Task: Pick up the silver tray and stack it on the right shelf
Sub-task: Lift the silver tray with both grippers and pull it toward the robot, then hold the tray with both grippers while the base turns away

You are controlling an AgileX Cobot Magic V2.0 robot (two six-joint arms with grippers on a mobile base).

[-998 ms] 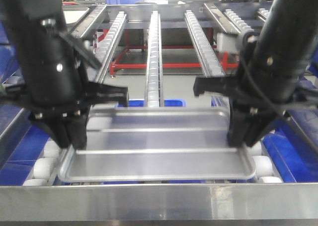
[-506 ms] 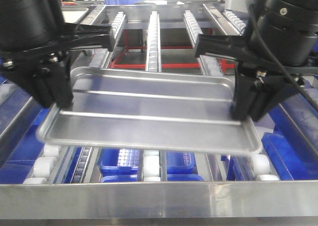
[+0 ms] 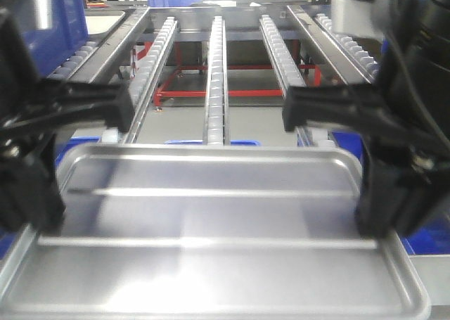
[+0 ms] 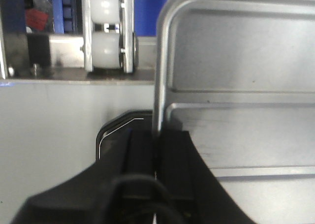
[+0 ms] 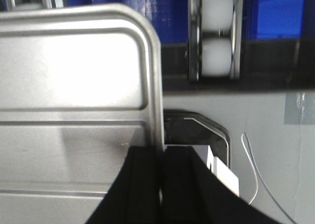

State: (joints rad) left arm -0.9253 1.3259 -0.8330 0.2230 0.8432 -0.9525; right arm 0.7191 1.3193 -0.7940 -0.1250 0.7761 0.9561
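The left claw [image 4: 156, 143] is clamped on the left short rim of the silver tray [image 3: 211, 271], one finger inside the rim and one outside. The right claw [image 5: 162, 160] is clamped the same way on the right short rim. The tray hangs between them, roughly level and close under the front camera, with its far long rim toward the roller tracks [image 3: 216, 74] and its near edge running out of the bottom of the view. Nothing is seen bearing it from below, so I judge it lifted clear of the rack.

It looks like thin pressed metal: light, and stiffened by the two raised ridges [image 3: 211, 192], but smooth and shiny, so it is likely to slip or pivot in a pinch. The middle of each short rim is the sensible hold, and both claws have it. The arms should travel together, since a pull apart or a twist could bend the sheet or let a rim slide out.

The wrist views show chunky white rollers [image 4: 106, 37] in steel brackets just beyond the far corners, so those corners need watching. A blue crate [image 3: 67, 24] sits near the left arm. Ahead, the tracks leave open lanes. Which frame is the right shelf I cannot tell for certain
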